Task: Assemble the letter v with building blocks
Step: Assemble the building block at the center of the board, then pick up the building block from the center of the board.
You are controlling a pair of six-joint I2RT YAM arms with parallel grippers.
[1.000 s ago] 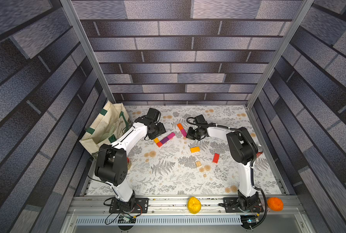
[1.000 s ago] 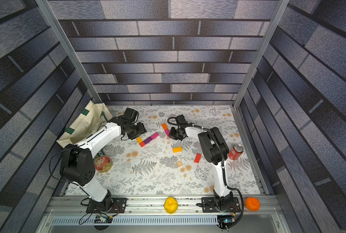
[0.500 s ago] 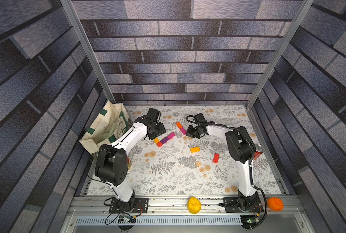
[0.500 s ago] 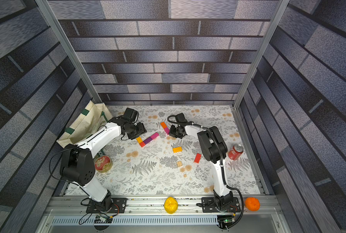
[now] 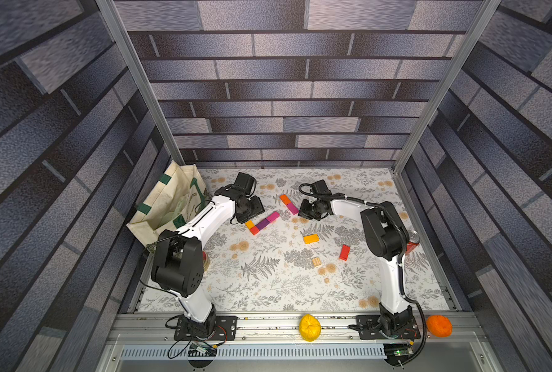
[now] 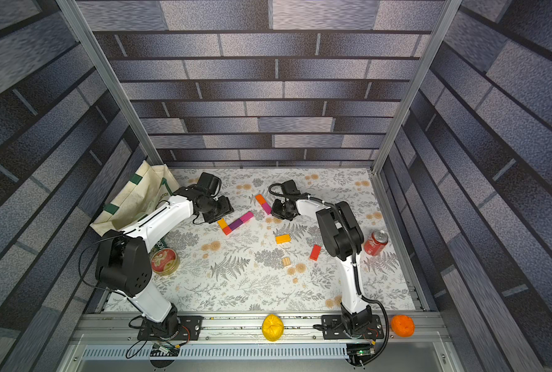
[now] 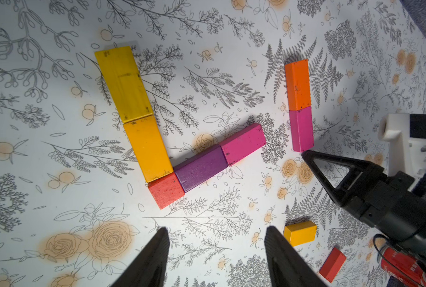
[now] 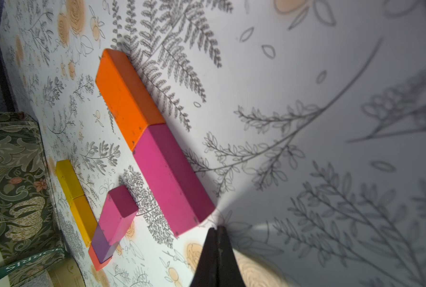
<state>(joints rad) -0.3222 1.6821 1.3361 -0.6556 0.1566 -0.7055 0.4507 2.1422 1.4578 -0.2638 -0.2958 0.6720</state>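
My right gripper (image 8: 216,232), pressed shut, sits just right of the flat orange-and-magenta wooden pair (image 8: 147,134), not yet joining the half-built V (image 7: 199,169).

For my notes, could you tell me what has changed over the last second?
The shut right gripper seems to have edged slightly away from its base, tip at the magenta block abutting the orange block; whether those moved I cannot tell. Nothing grasped or released. The open left gripper and half-built V stayed put.
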